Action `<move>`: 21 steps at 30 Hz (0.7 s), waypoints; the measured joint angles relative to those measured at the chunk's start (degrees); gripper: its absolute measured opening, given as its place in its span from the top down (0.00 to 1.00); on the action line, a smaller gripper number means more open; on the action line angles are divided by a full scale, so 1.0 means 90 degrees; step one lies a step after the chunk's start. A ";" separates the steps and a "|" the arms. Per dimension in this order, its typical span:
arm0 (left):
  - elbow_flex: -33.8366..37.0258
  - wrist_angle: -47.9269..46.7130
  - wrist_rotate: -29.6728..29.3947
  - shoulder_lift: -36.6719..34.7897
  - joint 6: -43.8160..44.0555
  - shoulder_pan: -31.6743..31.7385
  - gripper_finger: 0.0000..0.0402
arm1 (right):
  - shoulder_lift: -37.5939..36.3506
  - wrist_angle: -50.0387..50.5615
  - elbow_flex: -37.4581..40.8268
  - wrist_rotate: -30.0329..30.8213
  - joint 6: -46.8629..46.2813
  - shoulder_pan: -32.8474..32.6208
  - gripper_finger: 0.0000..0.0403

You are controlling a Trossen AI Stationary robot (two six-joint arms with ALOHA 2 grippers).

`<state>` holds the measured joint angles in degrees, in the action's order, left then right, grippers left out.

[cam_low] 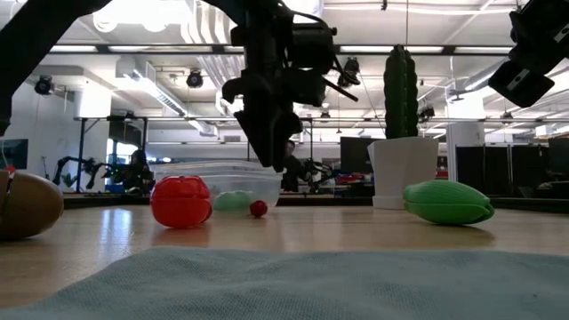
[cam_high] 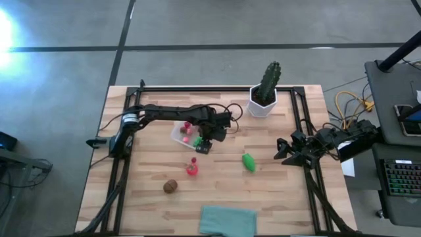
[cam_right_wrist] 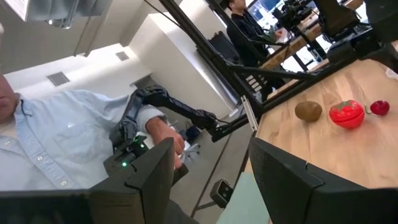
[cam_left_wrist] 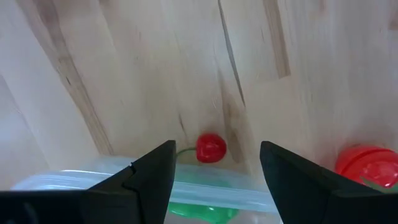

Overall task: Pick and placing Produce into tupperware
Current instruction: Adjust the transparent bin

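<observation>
My left gripper (cam_high: 203, 144) (cam_left_wrist: 216, 163) is open and empty, hanging over the near rim of the clear tupperware (cam_high: 181, 133) (cam_low: 213, 180). The tupperware holds a green piece (cam_left_wrist: 198, 212) and small red and pink pieces (cam_high: 187, 129). A tiny red cherry (cam_left_wrist: 210, 147) (cam_low: 258, 209) lies on the table just outside that rim, below the fingers. A red tomato-like piece (cam_high: 191, 169), a brown kiwi (cam_high: 170, 186) and a green oblong piece (cam_high: 248, 162) rest on the wood. My right gripper (cam_high: 281, 151) (cam_right_wrist: 210, 146) waits open at the table's right edge.
A tall green cactus in a white pot (cam_high: 264, 93) stands near the far edge. A teal folded cloth (cam_high: 227, 220) lies at the near edge. A person in a light blue shirt (cam_right_wrist: 56, 137) shows beyond the table. Bare wood lies between the green piece and the cloth.
</observation>
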<state>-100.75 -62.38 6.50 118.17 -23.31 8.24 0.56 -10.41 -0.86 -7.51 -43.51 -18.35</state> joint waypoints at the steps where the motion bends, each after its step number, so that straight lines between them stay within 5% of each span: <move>1: 0.0000 0.0004 0.0000 -0.0001 -0.0023 -0.0006 0.45 | 0.0000 -0.0002 0.0000 0.0000 0.0000 0.0000 0.50; 11: 0.0012 0.0043 -0.0140 -0.0005 -0.1140 -0.0053 0.45 | -0.0002 0.0000 0.0000 -0.0002 -0.0064 0.0000 0.50; 17: 0.0042 0.0082 -0.0437 -0.0007 -0.1050 -0.0100 0.45 | -0.0002 0.0034 0.0000 -0.0007 -0.0121 0.0000 0.50; 21: -0.0032 -0.0038 -0.0732 -0.0007 -0.0072 -0.0104 0.45 | -0.0002 0.0038 0.0000 -0.0015 -0.0202 0.0000 0.50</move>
<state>-101.04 -62.72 -0.09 118.10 -23.96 7.31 0.54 -10.08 -0.86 -7.64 -45.32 -18.35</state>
